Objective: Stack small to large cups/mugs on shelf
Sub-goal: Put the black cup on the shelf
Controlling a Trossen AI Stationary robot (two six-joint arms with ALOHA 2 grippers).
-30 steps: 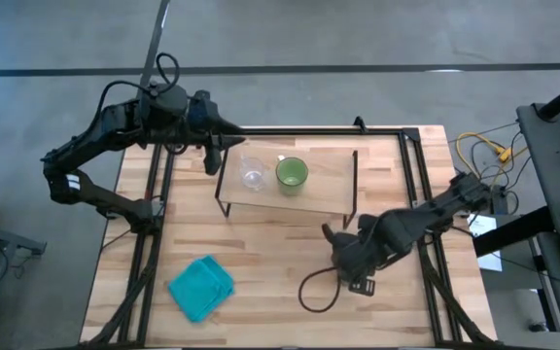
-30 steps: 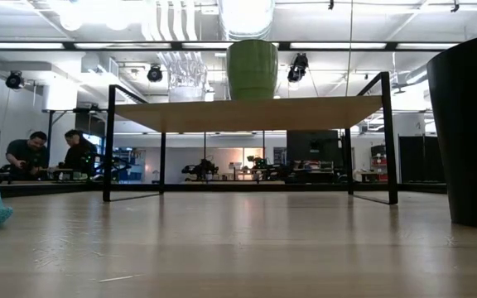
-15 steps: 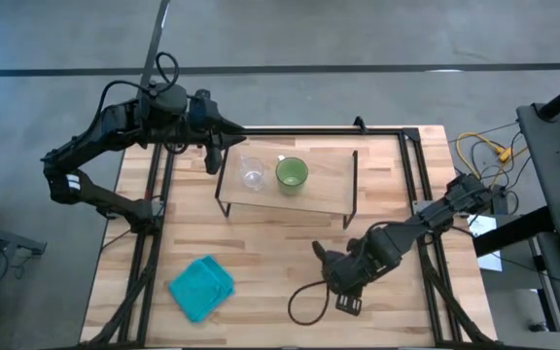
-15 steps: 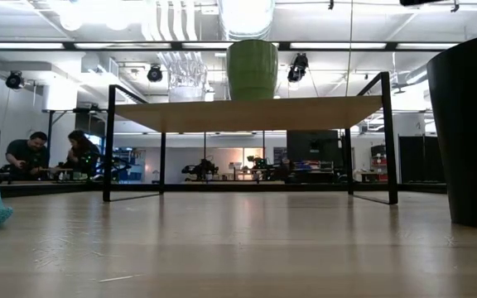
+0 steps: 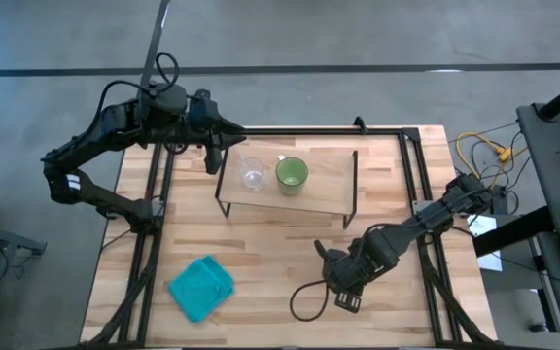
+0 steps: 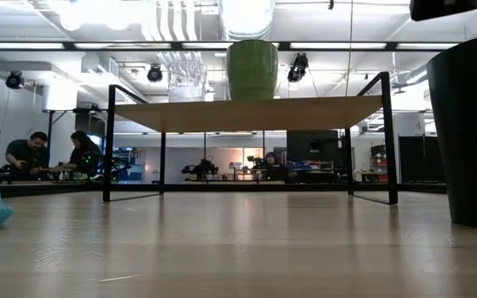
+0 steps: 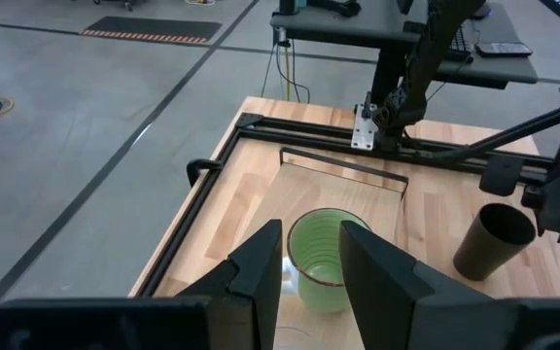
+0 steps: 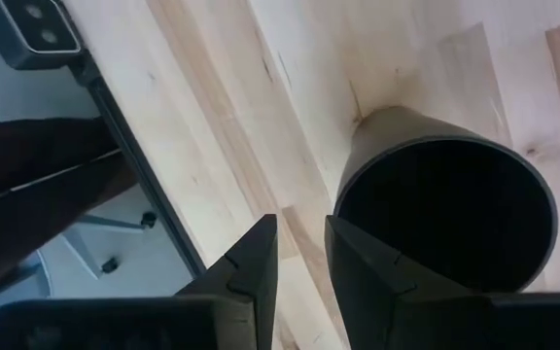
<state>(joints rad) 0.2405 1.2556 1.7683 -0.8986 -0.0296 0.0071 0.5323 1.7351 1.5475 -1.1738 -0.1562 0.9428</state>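
Observation:
The shelf (image 5: 331, 190), a light board on black wire legs, stands at the table's far middle. On it stand the clear glass cup (image 5: 252, 175) and, to its right, the light green mug (image 5: 292, 174), both upright. The black cup (image 6: 470, 132) stands upright on the table near the near edge. In the high view it is hidden under my right arm. My right gripper (image 8: 299, 248) hangs above it, fingers pointing down beside its rim (image 8: 358, 185), a narrow gap between them. My left gripper (image 7: 311, 243), narrowly open and empty, waits at the shelf's far left corner (image 5: 212, 154).
A teal cloth (image 5: 202, 287) lies crumpled at the near left of the table. Black frame rails (image 5: 411, 175) run along the table's left, right and far sides. A thin black cable loop (image 5: 304, 303) hangs by my right gripper. People sit far back in the room (image 6: 27, 153).
My right gripper has gone toward the table's near edge and a little left, and has come down until its dark body shows at the low view's top right, above the black cup. The cup has stayed where it was.

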